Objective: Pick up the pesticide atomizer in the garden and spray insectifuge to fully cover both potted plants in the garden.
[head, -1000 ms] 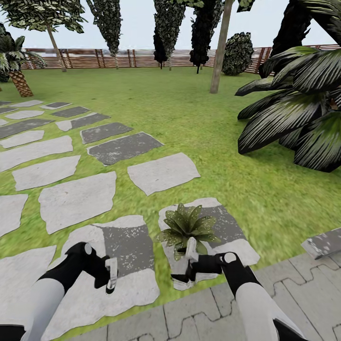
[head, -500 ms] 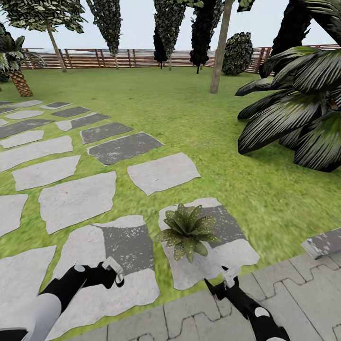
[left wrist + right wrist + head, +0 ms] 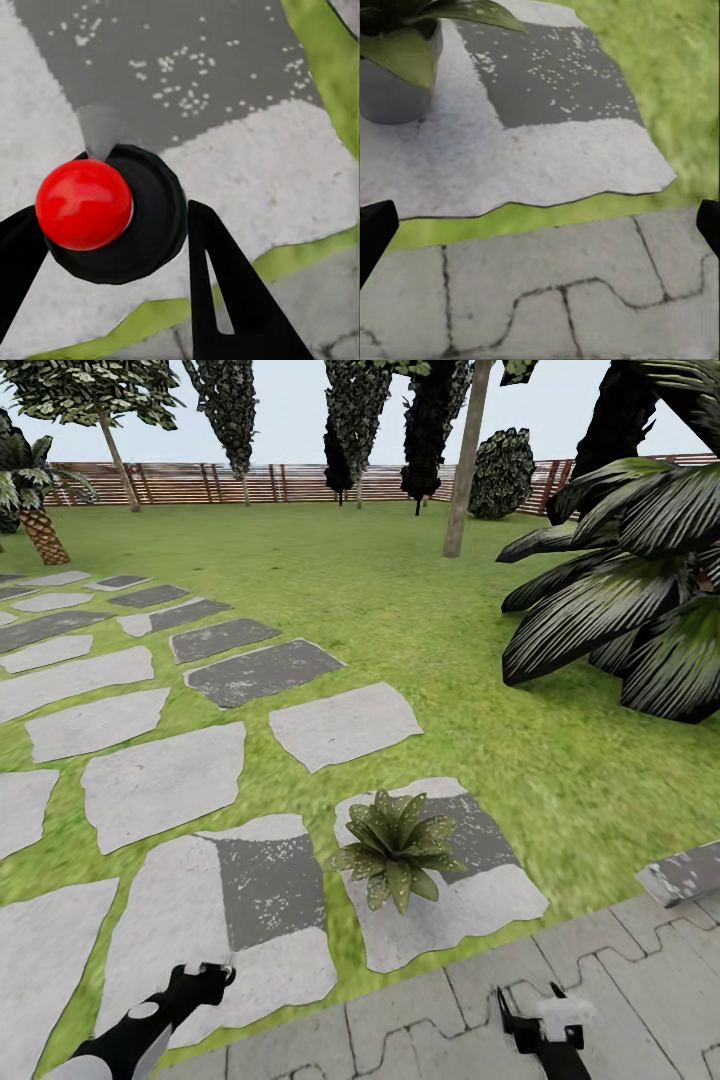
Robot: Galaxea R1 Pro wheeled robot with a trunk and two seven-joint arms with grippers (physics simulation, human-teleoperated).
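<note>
A black-ended object with a red ball (image 3: 84, 204) is gripped between the left gripper (image 3: 205, 978) jaws over a grey stepping stone (image 3: 215, 930); the right gripper (image 3: 545, 1015) jaws are spread open near the speckled green potted plant (image 3: 397, 847).

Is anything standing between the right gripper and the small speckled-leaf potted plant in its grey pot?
Nothing visible does. Between the right gripper, jaws open, and the potted plant lie just flat grey stepping stone, a grass strip and interlocking paving.

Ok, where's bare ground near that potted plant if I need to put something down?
The stepping stone left of the potted plant is bare, bordered by grass strips. The grey paving between the left gripper and right gripper is open too. The plant's own stone is crowded at its left half, where leaves spread; its right part is free.
</note>
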